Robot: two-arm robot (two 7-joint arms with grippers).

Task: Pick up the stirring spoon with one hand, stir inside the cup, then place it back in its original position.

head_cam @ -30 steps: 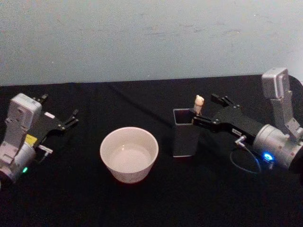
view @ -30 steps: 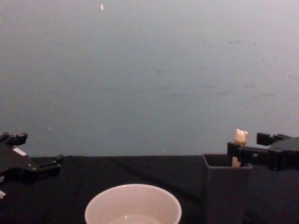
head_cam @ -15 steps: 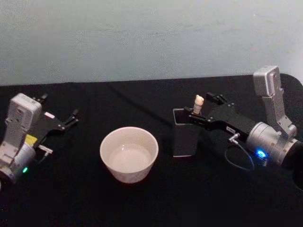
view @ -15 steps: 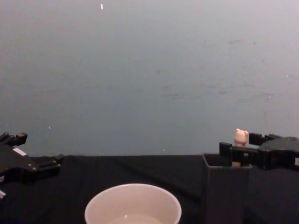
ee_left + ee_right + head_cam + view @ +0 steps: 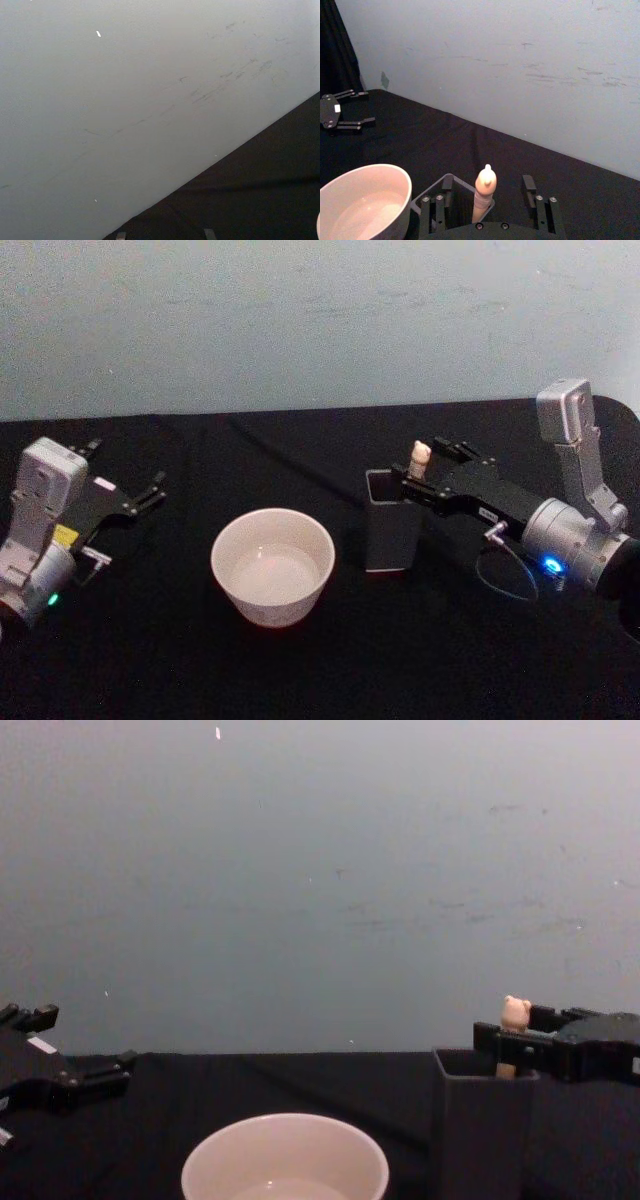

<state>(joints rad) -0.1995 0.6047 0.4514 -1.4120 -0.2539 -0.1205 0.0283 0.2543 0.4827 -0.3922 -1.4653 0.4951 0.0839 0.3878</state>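
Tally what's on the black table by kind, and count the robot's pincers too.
Cream-white cup: 1
Bear-topped stirring spoon: 1
Dark grey square holder: 1
Pincers: 2 (left pincer parked at left, right pincer open astride the spoon)
Total: 5

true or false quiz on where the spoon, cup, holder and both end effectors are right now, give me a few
1. The spoon stands in the dark holder. True.
2. The right end effector holds the spoon above the cup. False: it is open around the spoon's handle, at the holder.
3. The cup sits to the robot's left of the holder. True.
4. The left end effector grips the cup. False: it is open, well to the cup's left, touching nothing.
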